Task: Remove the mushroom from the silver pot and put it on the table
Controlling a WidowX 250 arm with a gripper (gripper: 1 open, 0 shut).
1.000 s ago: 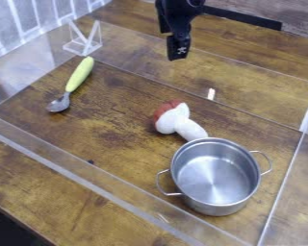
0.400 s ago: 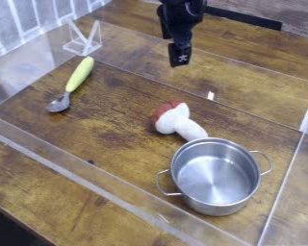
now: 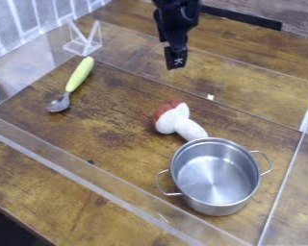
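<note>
The mushroom lies on its side on the table, white stem and reddish-brown cap, just up-left of the silver pot. The pot stands upright at the front right, and its pale inside holds nothing. My gripper hangs from the dark arm at the top centre, above the table and well behind the mushroom. It points steeply down and is open, with nothing between its fingers.
A spoon with a yellow-green handle lies at the left. A clear acrylic stand sits at the back left. Clear acrylic walls run along the table's edges.
</note>
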